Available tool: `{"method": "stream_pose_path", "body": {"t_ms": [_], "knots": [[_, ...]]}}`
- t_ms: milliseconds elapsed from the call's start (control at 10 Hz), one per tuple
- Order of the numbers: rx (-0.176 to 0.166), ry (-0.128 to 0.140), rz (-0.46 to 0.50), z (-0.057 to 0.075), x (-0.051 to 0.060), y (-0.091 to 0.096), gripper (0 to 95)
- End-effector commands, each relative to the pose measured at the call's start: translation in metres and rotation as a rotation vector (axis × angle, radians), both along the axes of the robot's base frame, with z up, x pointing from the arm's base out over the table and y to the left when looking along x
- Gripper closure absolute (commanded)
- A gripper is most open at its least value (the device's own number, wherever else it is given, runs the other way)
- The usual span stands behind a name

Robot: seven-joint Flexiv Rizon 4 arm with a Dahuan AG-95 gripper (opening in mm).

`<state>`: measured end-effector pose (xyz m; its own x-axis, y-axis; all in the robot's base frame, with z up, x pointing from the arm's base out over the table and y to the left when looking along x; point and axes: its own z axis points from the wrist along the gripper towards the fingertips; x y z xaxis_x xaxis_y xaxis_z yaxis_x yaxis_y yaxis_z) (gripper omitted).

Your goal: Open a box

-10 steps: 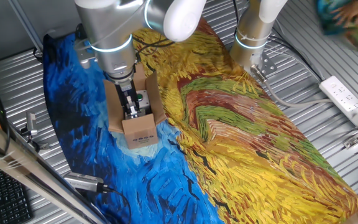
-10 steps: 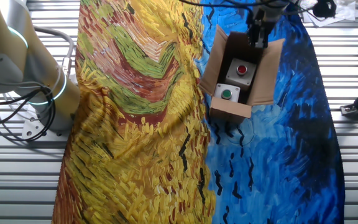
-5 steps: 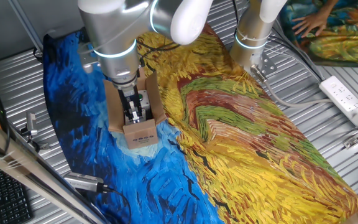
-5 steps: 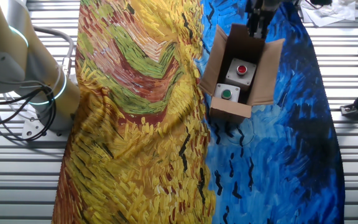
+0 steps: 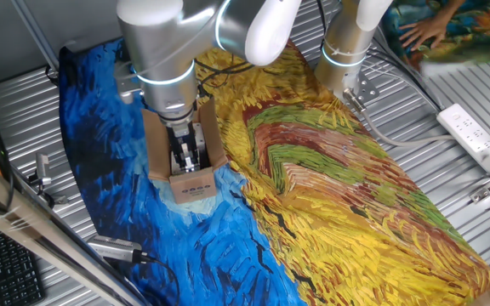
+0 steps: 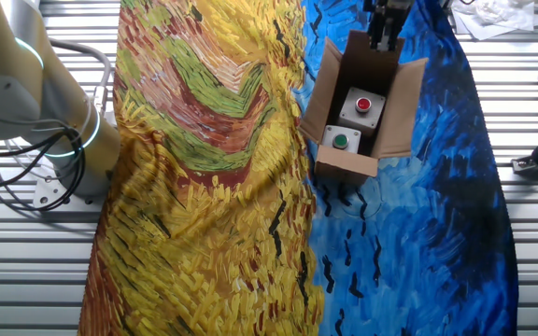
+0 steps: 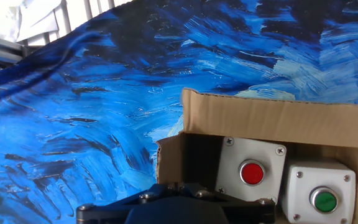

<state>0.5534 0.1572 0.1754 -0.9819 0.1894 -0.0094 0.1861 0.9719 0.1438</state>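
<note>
The box point(image 5: 191, 182) is a small brown cardboard box standing on the blue part of the painted cloth. Its top flaps are spread open and black marks show on its near end face. In the other fixed view the box point(image 6: 346, 166) holds two grey switch units, one with a red button point(image 6: 363, 104) and one with a green button point(image 6: 342, 141). My gripper point(image 5: 184, 155) hangs over the box's interior, above its far end point(image 6: 382, 37). In the hand view the gripper point(image 7: 178, 185) is shut with nothing in it, above the box wall point(image 7: 272, 121).
The cloth point(image 5: 330, 195) covers the table, yellow on one side and blue on the other. A second arm base point(image 5: 345, 53) stands at the back, with a white power strip point(image 5: 475, 136) to the right. A keyboard point(image 5: 7, 265) lies at the lower left.
My gripper has drifted a little toward the box's far end. The box and its flaps have stayed as they were.
</note>
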Motion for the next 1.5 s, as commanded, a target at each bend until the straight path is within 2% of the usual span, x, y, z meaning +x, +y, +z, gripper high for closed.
{"method": "stream_pose_path", "body": {"t_ms": [100,700,1200,1500], "knots": [[-0.001,-0.001,-0.008,-0.002,0.000,0.001,95.0],[-0.018,-0.016,-0.021,-0.016,0.000,0.009,95.0],[-0.020,-0.023,-0.027,-0.018,-0.001,0.012,95.0],[-0.036,-0.023,-0.033,-0.017,-0.002,0.012,95.0]]}}
